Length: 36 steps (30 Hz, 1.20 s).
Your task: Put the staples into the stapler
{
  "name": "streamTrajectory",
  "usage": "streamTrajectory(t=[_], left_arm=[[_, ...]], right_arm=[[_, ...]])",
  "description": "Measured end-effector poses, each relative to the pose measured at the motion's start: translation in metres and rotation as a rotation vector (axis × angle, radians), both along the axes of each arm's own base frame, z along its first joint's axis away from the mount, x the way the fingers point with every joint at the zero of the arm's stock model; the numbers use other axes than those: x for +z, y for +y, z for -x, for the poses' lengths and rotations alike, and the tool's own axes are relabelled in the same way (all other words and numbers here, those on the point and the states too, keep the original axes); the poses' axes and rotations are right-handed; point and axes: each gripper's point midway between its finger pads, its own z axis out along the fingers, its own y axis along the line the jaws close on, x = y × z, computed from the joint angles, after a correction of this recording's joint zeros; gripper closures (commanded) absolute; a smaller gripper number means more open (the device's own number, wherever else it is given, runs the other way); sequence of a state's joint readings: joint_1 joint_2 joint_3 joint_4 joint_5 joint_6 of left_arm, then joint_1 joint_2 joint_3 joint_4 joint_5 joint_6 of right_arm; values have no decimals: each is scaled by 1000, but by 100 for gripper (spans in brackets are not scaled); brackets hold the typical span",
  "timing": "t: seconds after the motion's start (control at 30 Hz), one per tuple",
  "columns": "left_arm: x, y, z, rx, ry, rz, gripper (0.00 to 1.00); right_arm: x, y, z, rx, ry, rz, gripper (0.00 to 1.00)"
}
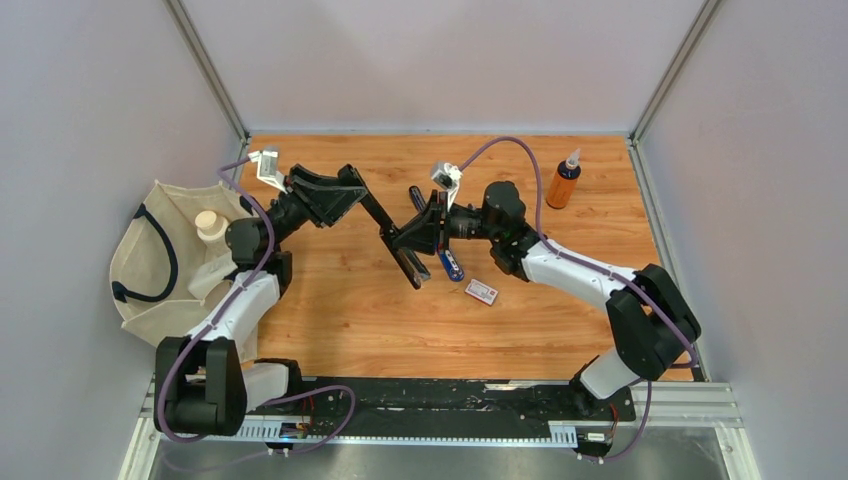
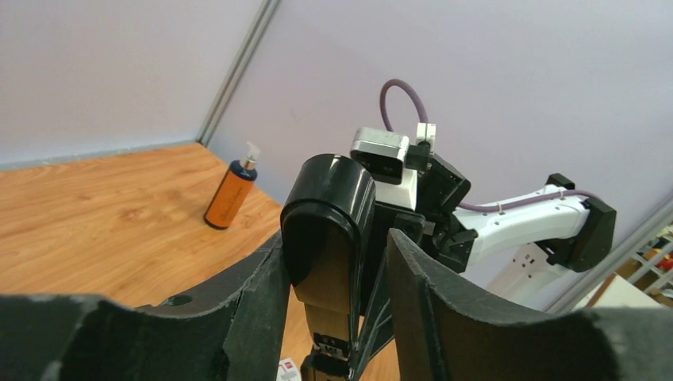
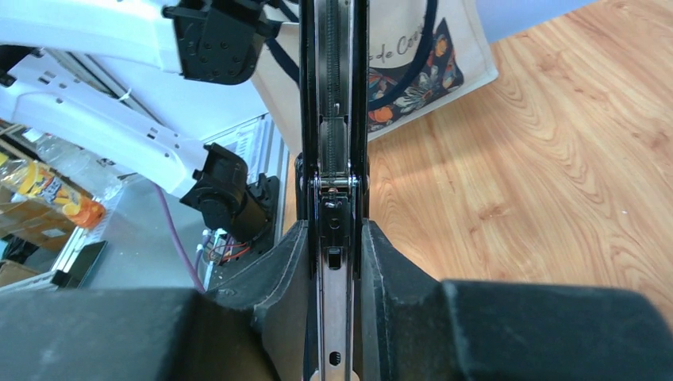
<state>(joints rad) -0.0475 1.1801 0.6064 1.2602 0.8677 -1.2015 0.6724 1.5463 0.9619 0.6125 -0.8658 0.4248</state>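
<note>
The black stapler [image 1: 408,265] hangs opened above the middle of the table, held between both arms. My right gripper [image 3: 335,238] is shut on its metal rail [image 3: 333,317], with the magazine running away from the camera. My left gripper [image 2: 337,246] stands open around the rounded black cover end [image 2: 329,198]. The left finger lies against the cover and a gap shows at the right finger [image 2: 428,302]. The staples, a small white box with a red label [image 1: 482,291], lie on the table just right of the stapler. A corner of the box [image 2: 287,369] peeks out below the left fingers.
An orange bottle [image 1: 563,182] stands at the back right. A cream tote bag [image 1: 160,255] with a pale cup [image 1: 210,224] lies at the left edge. A small blue object [image 1: 449,264] lies under the right gripper, next to the stapler.
</note>
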Motion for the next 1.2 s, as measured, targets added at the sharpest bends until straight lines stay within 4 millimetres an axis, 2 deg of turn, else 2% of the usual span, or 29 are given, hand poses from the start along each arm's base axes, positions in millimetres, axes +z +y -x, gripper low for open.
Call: streamTrajectory(t=[0.17,0.43,0.7,0.9,1.03,1.2], left_arm=[[-7,3,-3,33,22,-26,27],[-18,10,-7,86,43,-79,25],[-50,22,-16,172,108,-219,23],[-71,38,-27,239,178,-333,22],[-71,43,-27,254,196,-413,21],[-58,51,-19,285,195,-526,20]], right_arm=[[-2,-4,-10,-53,9,15,100],[-9,-8,-16,-102,10,52,100],[-32,-16,-36,-228,75,138,100],[-41,-21,-49,-304,96,197,100],[-45,-22,-60,-350,92,227,100],[-65,-19,-74,-400,117,298,100]])
